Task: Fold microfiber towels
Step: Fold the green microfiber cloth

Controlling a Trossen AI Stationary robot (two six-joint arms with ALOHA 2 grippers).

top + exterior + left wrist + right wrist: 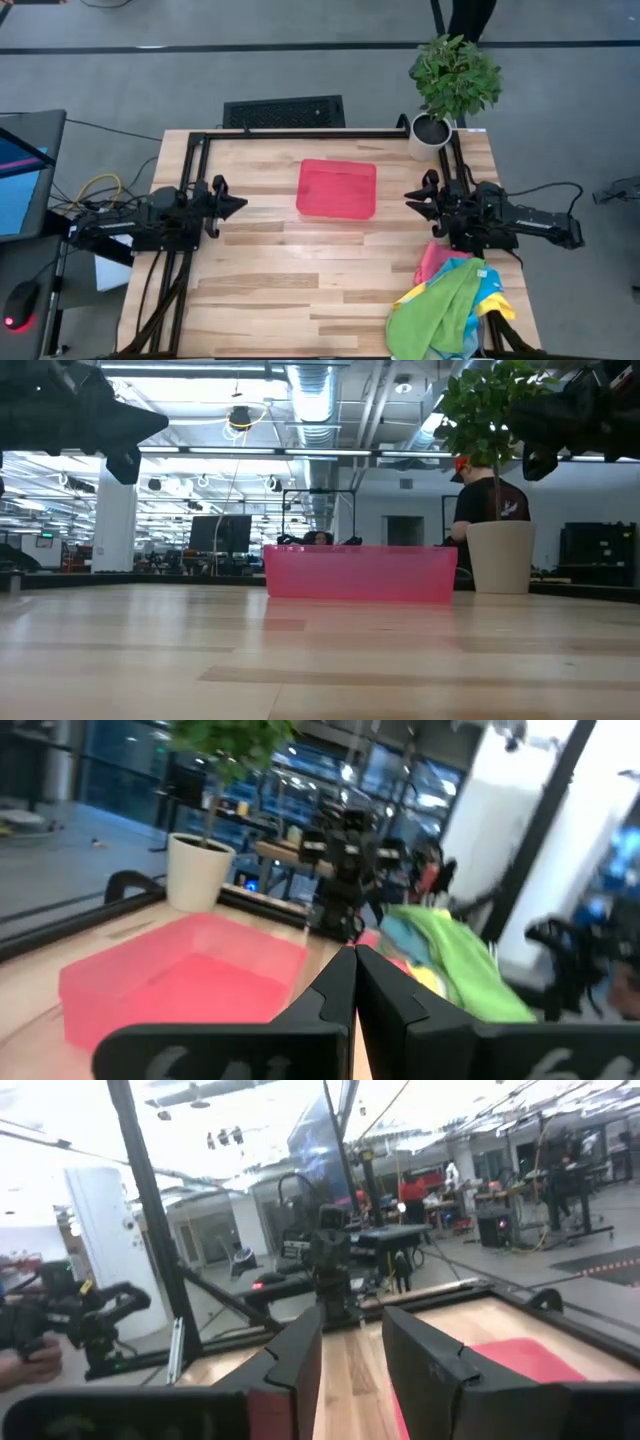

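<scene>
Nothing is folded yet: the towels [450, 300] lie heaped, left pincer [238, 204] pressed together, right pincer [412, 195] spread and empty.

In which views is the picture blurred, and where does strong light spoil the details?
Left wrist view: towels and potted plant smeared. Right wrist view: bright ceiling washes out the top. Low view: arms dark against ceiling lights. High view: even light, red tray sharp.

Grey floor [560, 120], bright ceiling lights [200, 452]
</scene>
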